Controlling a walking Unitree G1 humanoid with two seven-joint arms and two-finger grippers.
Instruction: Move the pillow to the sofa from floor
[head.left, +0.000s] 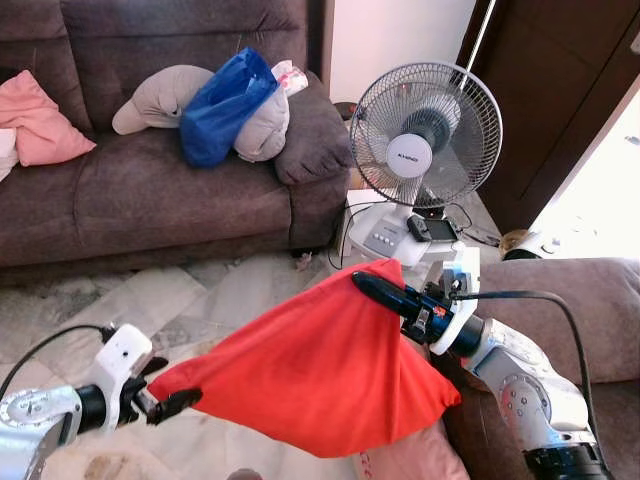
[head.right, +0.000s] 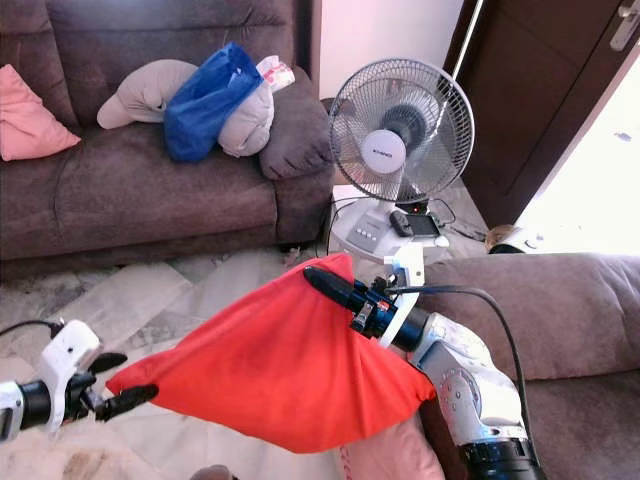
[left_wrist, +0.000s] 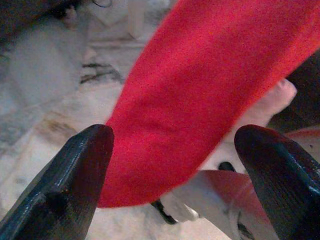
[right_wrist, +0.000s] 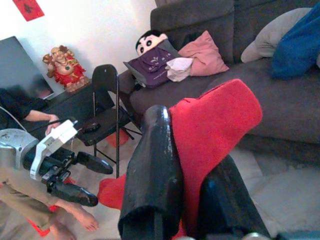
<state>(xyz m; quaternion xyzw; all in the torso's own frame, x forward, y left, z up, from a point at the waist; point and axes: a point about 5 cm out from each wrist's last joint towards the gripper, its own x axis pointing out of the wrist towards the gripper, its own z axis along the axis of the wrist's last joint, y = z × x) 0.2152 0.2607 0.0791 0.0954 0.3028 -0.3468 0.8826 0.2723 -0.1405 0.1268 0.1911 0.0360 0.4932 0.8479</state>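
A red pillow (head.left: 320, 370) hangs in the air in front of me, above the marble floor. My right gripper (head.left: 365, 283) is shut on its upper right corner; the right wrist view shows the red cloth (right_wrist: 210, 125) pinched between the two black fingers. My left gripper (head.left: 165, 385) is at the pillow's lower left corner. Its fingers (left_wrist: 70, 175) stand wide apart, with the red pillow (left_wrist: 200, 90) lying between them and not pinched. The brown sofa (head.left: 150, 200) stands farther ahead, on the left.
On the sofa lie a pink cushion (head.left: 40, 125), a grey pillow (head.left: 165, 95) and a blue bag (head.left: 225, 105). A white table fan (head.left: 425, 135) stands ahead on the right, and a second sofa's arm (head.left: 590, 300) is close on the right. A person's bare feet (right_wrist: 65, 220) and a black chair (right_wrist: 107, 100) are to the left.
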